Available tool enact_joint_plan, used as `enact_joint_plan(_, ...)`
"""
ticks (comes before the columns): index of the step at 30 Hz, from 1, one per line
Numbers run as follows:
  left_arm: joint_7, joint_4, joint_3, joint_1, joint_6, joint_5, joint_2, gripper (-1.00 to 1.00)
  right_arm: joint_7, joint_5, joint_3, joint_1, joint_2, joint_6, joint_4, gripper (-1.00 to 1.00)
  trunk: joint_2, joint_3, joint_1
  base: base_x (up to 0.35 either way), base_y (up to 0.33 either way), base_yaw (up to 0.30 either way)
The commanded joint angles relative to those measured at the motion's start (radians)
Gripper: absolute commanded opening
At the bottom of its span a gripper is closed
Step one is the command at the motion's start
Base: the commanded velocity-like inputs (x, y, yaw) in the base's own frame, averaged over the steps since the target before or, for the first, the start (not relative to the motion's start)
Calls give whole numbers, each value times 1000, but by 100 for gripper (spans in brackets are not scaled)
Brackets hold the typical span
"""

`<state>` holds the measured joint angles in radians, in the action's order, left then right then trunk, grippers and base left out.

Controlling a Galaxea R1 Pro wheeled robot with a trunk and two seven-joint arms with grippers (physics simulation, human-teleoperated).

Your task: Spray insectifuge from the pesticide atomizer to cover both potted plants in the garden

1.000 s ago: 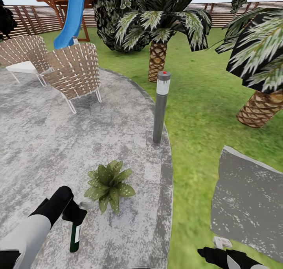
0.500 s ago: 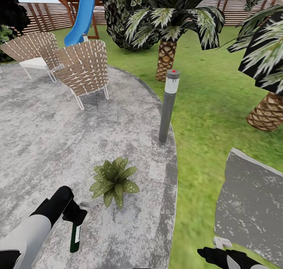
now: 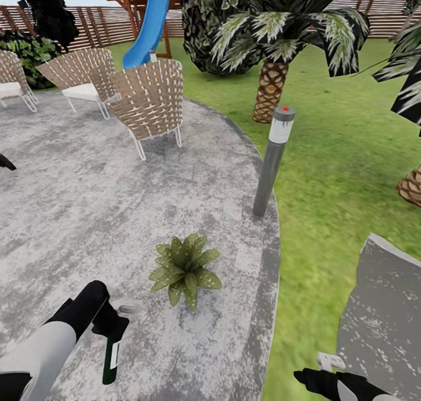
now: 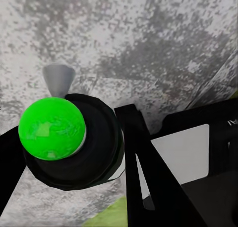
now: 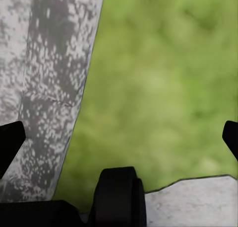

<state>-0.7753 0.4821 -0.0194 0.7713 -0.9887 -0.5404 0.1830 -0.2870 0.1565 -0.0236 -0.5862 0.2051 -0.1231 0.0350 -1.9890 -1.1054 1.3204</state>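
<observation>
A potted plant [image 3: 186, 269], a low rosette of speckled green leaves, sits on the grey stone patio [image 3: 88, 213] of the garden. My left gripper [image 3: 111, 325] hangs close by it, on its near left, shut on the pesticide atomizer [image 3: 110, 357]. The atomizer is a dark-green bottle with a white label, and it points down. In the left wrist view the atomizer [image 4: 74, 147] shows a bright green round top and a grey nozzle, with my left gripper [image 4: 74, 155] clamped on it from both sides. My right gripper [image 3: 320, 379] stays low at the right; the right wrist view shows this gripper [image 5: 121, 137] open above grass.
A grey red-topped lamp post [image 3: 272, 161] stands at the patio's edge beyond the plant. Woven chairs [image 3: 149, 99] sit at the far side, with a blue slide [image 3: 149, 20] and palms [image 3: 272, 79] behind. Lawn [image 3: 339, 155] lies to the right, beside a grey slab [image 3: 386, 325].
The whole view has turned to the left, so the plant, post and chairs sit further right in the picture. Both arms hold the same pose, the atomizer still gripped.
</observation>
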Motion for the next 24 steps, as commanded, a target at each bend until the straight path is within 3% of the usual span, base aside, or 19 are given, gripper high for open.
enact_joint_plan(1,-9,1,-2,0,-2,-9,0,-100,-3,8,-2,0,0,-7,2,100,7,4,-4,0,0,178)
enact_joint_plan(6,-9,1,-2,0,-2,-9,0,-100,-3,8,-2,0,0,-7,2,100,42,26,-23,0,0,166)
enact_joint_plan(15,-9,1,-2,0,-2,-9,-11,-100,-3,8,-2,0,0,-7,2,100,42,39,-23,-1,0,54)
enact_joint_plan(24,-9,1,-2,0,-2,-9,-16,-100,-3,9,-2,0,0,-7,3,100,42,53,-23,-283,0,1)
